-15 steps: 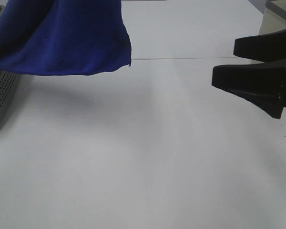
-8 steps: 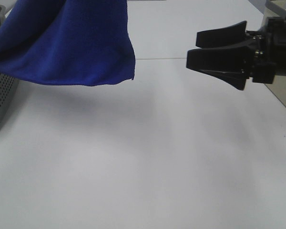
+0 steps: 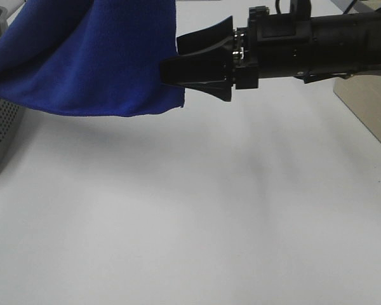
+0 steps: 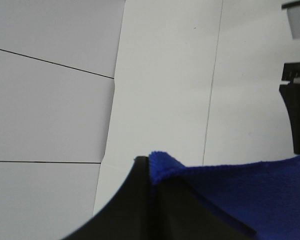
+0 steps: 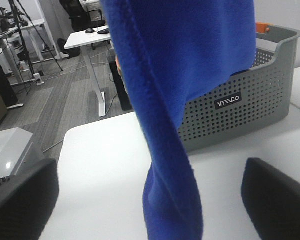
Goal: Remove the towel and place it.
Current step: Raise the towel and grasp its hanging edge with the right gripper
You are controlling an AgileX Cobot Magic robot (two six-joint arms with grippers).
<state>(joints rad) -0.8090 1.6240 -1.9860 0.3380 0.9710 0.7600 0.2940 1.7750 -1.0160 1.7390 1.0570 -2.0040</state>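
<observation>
The royal-blue towel [image 3: 95, 57] hangs in the air at the upper left of the exterior high view, its lower edge above the white table [image 3: 190, 222]. My left gripper [image 4: 148, 172] is shut on the towel's top edge [image 4: 230, 185]; it is out of the exterior view. My right gripper [image 3: 171, 56] reaches across from the right, open, its fingertips at the towel's right edge. In the right wrist view the towel [image 5: 175, 100] hangs between my right gripper's [image 5: 150, 200] spread fingers [image 5: 25, 200], not gripped.
A grey perforated basket [image 3: 0, 127] stands at the table's left edge, behind and under the towel; it also shows in the right wrist view [image 5: 250, 105]. A wooden surface [image 3: 368, 108] lies at the right edge. A seam crosses the table.
My right gripper has moved left across the table, from the right edge to the towel's right edge. The towel has shifted slightly to the right.
</observation>
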